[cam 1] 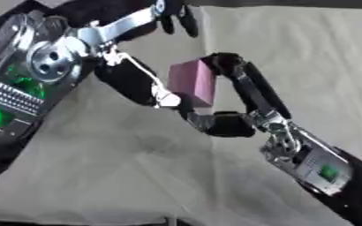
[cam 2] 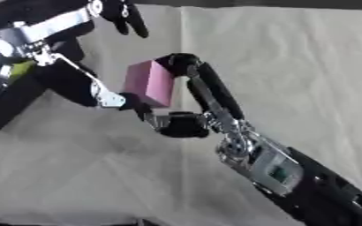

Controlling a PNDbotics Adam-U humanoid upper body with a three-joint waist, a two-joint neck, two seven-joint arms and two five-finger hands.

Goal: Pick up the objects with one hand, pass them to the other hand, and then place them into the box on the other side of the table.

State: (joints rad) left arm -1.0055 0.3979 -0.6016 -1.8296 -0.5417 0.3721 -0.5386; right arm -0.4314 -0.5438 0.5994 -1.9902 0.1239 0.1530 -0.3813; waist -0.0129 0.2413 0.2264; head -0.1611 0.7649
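Pink rectangular block held above the beige cloth-covered table | right hand pinches it, fingers on top, thumb beneath | left hand beside its left face, not touching, fingers spread open

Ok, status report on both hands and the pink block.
Right robot hand shut on pink block. Left robot hand open, not touching it. Nothing in the way.

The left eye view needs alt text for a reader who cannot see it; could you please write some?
The robot's right hand holds a pink block pinched between fingers and thumb above a pale cloth-covered table. The left hand reaches in beside the block, fingers extended at its left edge.
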